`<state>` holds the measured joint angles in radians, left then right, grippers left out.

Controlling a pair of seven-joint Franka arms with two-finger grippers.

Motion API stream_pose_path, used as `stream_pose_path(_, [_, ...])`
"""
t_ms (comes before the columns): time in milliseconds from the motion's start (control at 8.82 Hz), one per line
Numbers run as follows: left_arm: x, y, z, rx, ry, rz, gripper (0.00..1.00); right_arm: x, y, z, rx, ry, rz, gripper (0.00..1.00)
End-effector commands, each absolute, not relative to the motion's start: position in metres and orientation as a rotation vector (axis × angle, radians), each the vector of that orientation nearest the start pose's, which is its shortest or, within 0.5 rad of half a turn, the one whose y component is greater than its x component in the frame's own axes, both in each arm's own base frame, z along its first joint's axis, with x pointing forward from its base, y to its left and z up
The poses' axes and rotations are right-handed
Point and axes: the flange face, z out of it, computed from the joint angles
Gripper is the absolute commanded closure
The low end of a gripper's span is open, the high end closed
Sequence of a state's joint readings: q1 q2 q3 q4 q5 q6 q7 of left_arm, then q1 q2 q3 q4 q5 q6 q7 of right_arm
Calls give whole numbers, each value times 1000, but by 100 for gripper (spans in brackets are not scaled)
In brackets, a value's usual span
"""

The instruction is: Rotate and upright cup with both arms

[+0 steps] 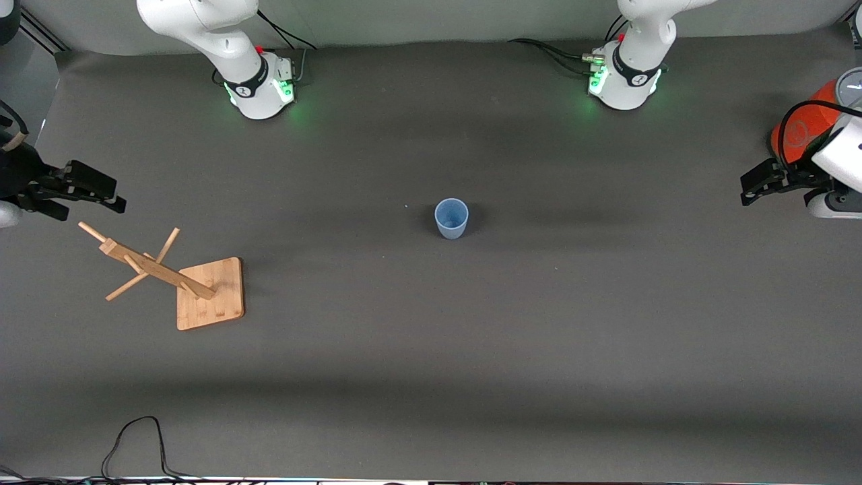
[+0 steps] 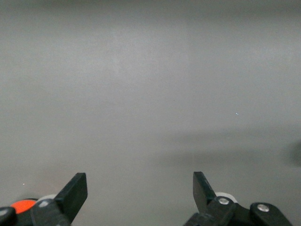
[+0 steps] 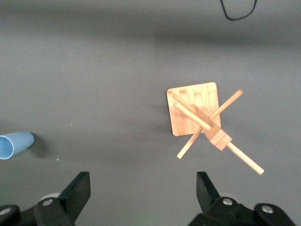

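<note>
- Cup stands upright, mouth up, mid-surface, well apart from both sets of jaws.
- Left gripper: jaws wide, empty, parked beside the orange cylinder.
- Right gripper: jaws wide, empty, near the wooden rack.
- Judgement: uprighting looks done; arms waiting.

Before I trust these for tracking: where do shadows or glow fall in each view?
Front view: green glow around both arm bases, soft shadow beside the cup. Left wrist view: only bare table with a faint dark band. Right wrist view: the wooden rack casts slight shadow.
</note>
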<state>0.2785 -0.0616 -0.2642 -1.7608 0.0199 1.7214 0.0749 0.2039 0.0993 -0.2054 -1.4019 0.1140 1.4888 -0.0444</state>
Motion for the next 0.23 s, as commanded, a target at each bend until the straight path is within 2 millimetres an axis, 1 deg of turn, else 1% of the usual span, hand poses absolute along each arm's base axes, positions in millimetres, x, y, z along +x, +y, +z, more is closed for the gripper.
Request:
stream_pose_path(0, [547,18,579,-3102,116,-36,0,583,24,627,-3011,-81,67,0])
stream_pose_path(113, [546,20,579,-3101,112,-31,0,585,24,624,-3011,-78,74,0])
